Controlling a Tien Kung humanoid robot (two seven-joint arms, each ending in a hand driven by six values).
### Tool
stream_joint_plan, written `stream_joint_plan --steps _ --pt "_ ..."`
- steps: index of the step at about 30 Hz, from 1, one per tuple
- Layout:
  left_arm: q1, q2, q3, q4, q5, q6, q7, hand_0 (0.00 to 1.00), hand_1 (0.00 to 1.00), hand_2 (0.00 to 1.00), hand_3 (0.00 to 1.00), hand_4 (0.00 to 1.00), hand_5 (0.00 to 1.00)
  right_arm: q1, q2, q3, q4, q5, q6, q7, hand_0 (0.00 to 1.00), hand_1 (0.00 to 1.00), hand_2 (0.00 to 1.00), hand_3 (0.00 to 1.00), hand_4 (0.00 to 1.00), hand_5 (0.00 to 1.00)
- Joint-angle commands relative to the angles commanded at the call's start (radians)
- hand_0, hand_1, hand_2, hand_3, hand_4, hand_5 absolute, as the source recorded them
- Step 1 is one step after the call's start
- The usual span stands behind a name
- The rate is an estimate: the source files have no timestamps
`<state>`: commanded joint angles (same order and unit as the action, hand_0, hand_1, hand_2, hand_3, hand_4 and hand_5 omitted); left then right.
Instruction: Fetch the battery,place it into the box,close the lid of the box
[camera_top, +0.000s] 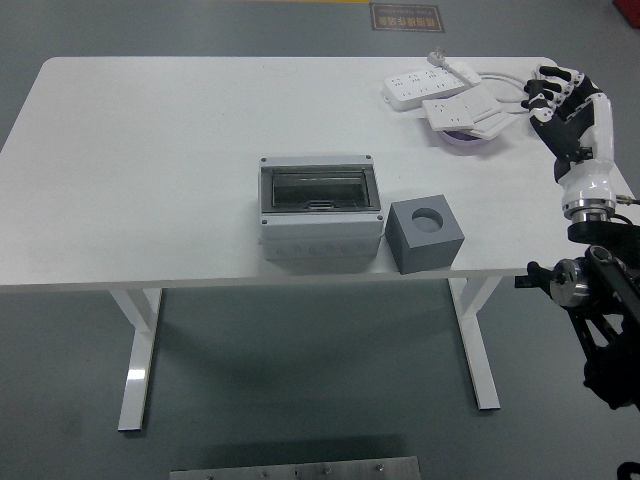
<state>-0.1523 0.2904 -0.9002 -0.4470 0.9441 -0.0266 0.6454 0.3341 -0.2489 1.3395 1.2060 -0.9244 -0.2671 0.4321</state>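
1. The room has a grey floor, and a white table (150, 150) stands on it, with its near edge toward me.
2. Near the middle of the table is the grey box (320, 212), an enclosure with a clear window lid (320, 188). From this view I cannot be sure whether the lid is fully shut, and through the window I cannot recognise a battery inside.
3. Just beside the box, on its right, stands a grey block (425, 235) with a round hole on top. The hole looks empty as far as I see, so I cannot say where the battery is.
4. At the far right corner lie white power strips (440, 85), partly over a purple dish (465, 142).
5. My right hand (560, 105) is raised at the right edge of the table, near the power strips. Its fingers (545, 95) are a little curled and relaxed, and they hold nothing.
6. My judgement: this fits a moment when the battery waits somewhere out of sight, or one when it is already in the box. The pictures do not decide it.
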Motion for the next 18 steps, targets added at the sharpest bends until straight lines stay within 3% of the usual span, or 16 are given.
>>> stream_joint_plan --steps 18 --pt "0.001 -0.004 -0.001 0.000 -0.003 -0.002 0.000 0.863 0.913 0.853 0.867 0.908 0.894 -0.006 0.003 -0.009 0.012 -0.042 -0.033 -0.009 0.585 0.597 0.534 0.550 0.568 0.018"
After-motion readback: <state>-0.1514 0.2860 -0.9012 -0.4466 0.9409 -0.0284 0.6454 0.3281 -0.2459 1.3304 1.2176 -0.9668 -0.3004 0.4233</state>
